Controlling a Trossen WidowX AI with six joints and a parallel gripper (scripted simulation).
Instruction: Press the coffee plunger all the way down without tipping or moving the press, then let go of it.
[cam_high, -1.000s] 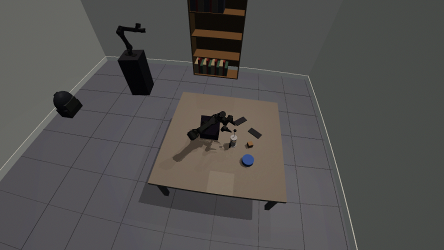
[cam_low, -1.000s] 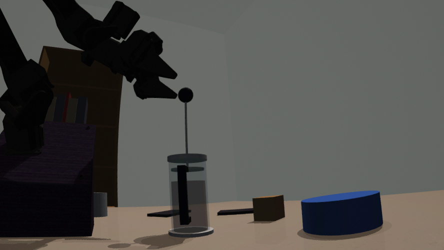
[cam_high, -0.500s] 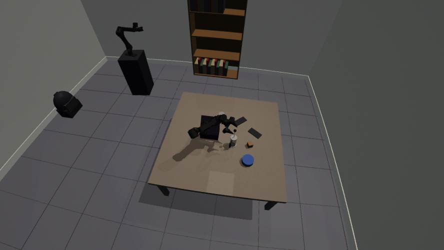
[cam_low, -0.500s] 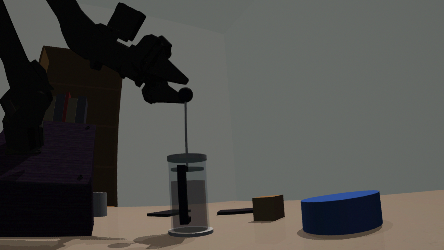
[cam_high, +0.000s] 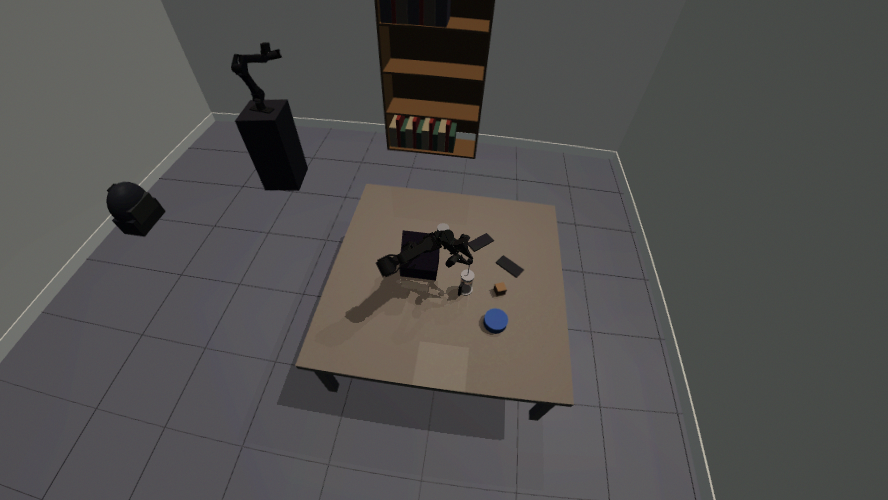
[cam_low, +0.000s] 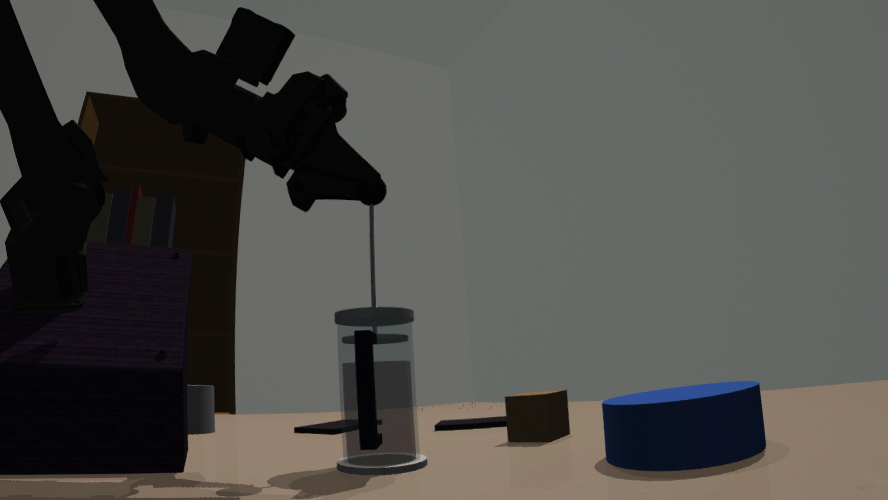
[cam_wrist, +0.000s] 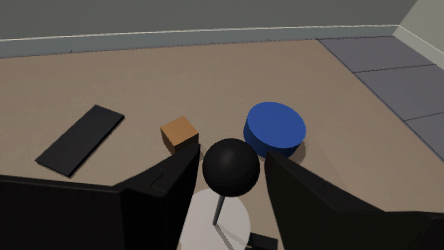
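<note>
The clear glass coffee press (cam_low: 377, 388) with a grey lid stands upright on the tan surface (cam_low: 621, 481), just right of the dark box that carries the black robot arm (cam_high: 422, 248). Its thin grey rod (cam_low: 372, 254) rises straight from the lid to a round black knob (cam_wrist: 231, 167), so the plunger is fully raised. The black gripper (cam_wrist: 231, 172) sits level with the knob, one finger on each side. From the wrist view, narrow gaps show between the fingers and the knob, so the gripper is part-way closed around it and not yet clamped. Past the press, on the surface, lie a small orange-brown cube (cam_wrist: 179, 133), a low blue round block (cam_wrist: 275, 127) to the cube's right, and a flat black slab (cam_wrist: 80, 139) to the cube's left. A second black slab (cam_high: 480, 241) lies farther off.
</note>
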